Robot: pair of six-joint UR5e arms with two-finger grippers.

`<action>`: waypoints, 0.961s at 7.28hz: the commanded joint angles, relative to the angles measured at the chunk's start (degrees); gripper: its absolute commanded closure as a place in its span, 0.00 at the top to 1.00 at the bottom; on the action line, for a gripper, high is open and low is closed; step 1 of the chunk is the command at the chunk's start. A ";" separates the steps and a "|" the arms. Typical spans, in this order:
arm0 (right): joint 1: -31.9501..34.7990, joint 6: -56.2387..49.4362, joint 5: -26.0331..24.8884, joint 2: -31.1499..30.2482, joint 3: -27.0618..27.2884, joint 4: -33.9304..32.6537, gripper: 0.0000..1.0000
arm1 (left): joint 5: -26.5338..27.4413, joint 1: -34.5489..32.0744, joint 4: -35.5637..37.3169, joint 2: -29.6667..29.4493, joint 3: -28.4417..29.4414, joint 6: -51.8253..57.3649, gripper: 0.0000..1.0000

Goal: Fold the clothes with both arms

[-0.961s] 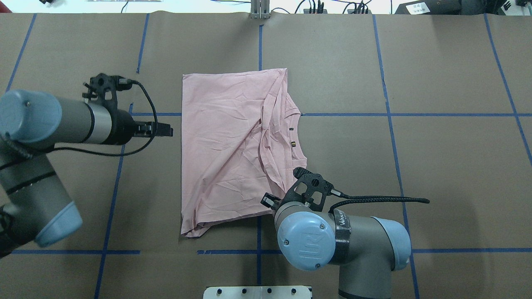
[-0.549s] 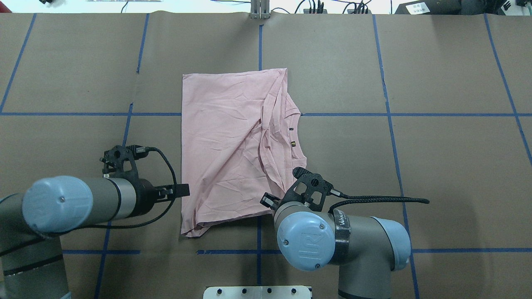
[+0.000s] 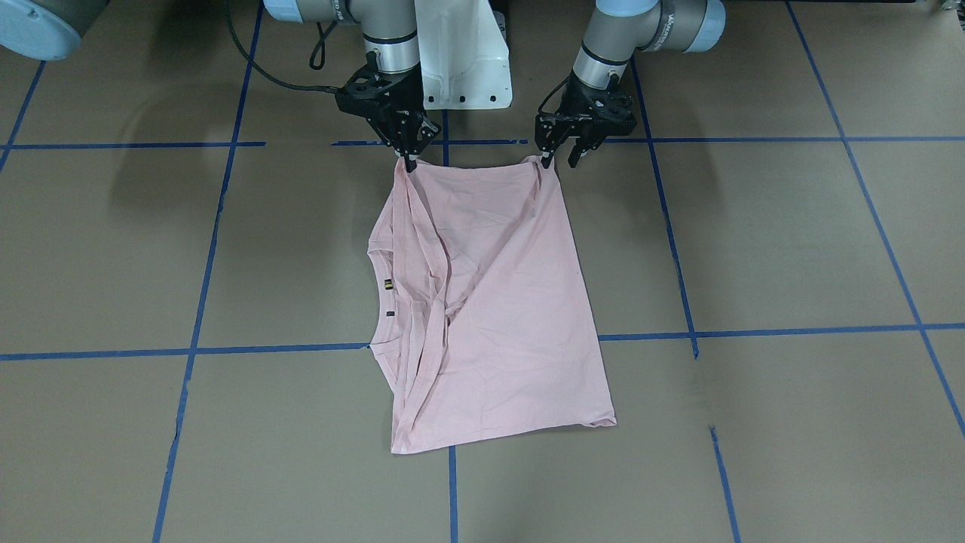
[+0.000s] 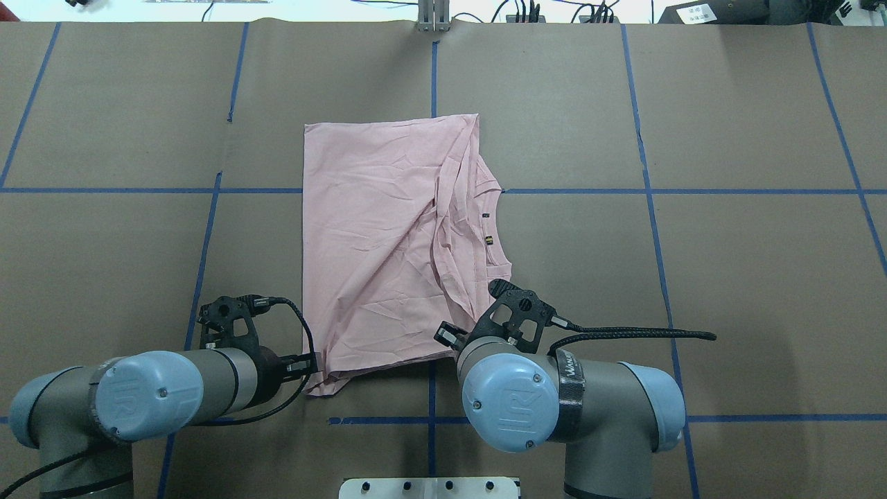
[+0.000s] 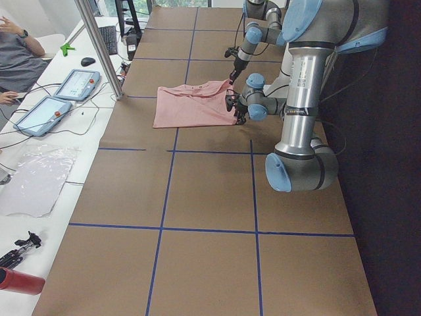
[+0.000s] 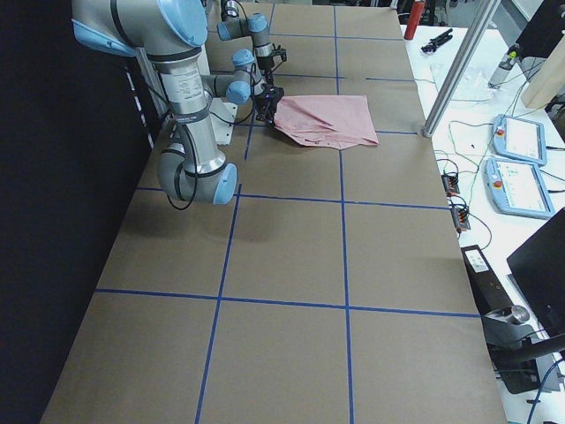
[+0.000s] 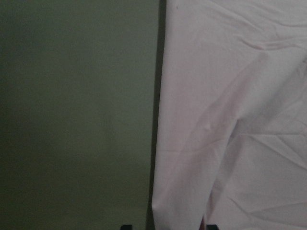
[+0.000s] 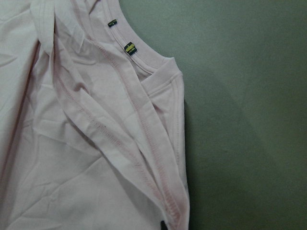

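Brown-papered tabletop (image 4: 727,277); pink T-shirt (image 4: 374,256), half-folded, centre. 5 o'clock corner clamped by right pincer (image 3: 409,162); 7 o'clock corner straddled by spread left pincer (image 3: 559,160); every layer to be caught before lifting.

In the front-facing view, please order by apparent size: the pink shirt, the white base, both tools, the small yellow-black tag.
1. shirt.
2. white base, though the frame cuts it off.
3. left tool and right tool: they look alike, no ranking.
4. tag.
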 commanded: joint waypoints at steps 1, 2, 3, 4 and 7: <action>0.08 0.00 0.00 0.00 -0.08 0.00 0.00 | 0.05 1.38 -0.01 -0.18 0.43 -0.06 0.57; 0.08 0.00 0.00 0.00 -0.08 0.00 0.00 | 0.05 1.74 0.07 -0.18 0.43 -0.06 0.52; 0.08 0.00 0.00 -0.09 0.01 0.00 0.00 | -0.04 2.18 -0.01 -0.18 0.43 -0.06 0.43; 0.08 0.00 0.00 0.00 0.01 0.00 0.00 | -0.04 2.35 -0.01 -0.27 0.43 -0.06 0.34; 0.16 -0.09 0.00 -0.09 -0.08 0.00 0.00 | -0.04 3.41 0.07 -2.02 1.65 -0.06 0.32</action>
